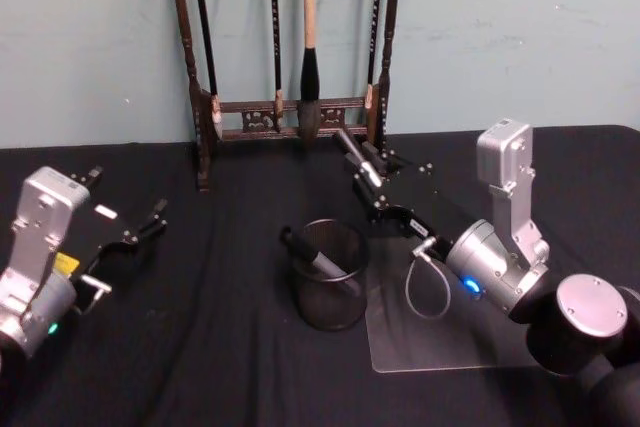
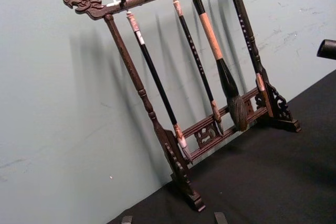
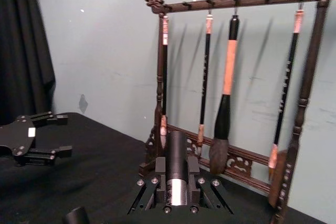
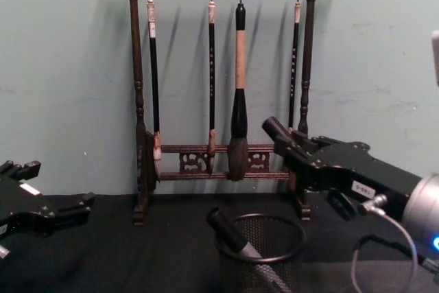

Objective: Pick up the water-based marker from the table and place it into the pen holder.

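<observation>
Jutting from the clenched right gripper (image 1: 375, 187), the water-based marker (image 1: 358, 155) is held in the air behind the pen holder (image 1: 330, 302) and slightly to its right, above rim height, with its dark end aimed at the brush rack (image 1: 200, 137). Inside the pen holder a second marker (image 1: 312, 255) leans against the left of the rim, taking up part of the opening. Farther behind the pen holder, four brushes hang from the rack, the thick brush (image 1: 309, 37) among them. A clear sheet (image 1: 450, 342) lies on the black table (image 1: 200, 347) just right of the pen holder. Well to its left, the left gripper (image 1: 128, 197) is spread apart with nothing in it.
</observation>
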Controlling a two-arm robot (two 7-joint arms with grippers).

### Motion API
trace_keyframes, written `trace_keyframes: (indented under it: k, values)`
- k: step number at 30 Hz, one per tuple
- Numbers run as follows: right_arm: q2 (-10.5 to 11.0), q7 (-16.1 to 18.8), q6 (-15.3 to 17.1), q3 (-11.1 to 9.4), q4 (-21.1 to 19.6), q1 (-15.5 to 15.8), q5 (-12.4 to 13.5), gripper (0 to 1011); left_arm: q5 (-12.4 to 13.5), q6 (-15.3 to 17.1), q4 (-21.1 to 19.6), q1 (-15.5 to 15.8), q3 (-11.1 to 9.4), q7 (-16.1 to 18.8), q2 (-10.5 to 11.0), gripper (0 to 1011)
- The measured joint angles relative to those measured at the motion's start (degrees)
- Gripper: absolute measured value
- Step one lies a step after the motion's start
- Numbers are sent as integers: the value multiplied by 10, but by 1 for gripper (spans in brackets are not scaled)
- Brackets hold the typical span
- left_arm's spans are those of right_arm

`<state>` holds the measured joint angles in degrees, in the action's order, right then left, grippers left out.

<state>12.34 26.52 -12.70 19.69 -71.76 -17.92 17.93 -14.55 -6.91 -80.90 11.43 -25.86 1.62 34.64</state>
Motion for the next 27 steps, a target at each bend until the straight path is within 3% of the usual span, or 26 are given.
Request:
trace_keyframes:
  k: [27]
  values:
    - [1,31,-1,44,21,-30,1,242,0,0,0,0,0,0,0,1009]
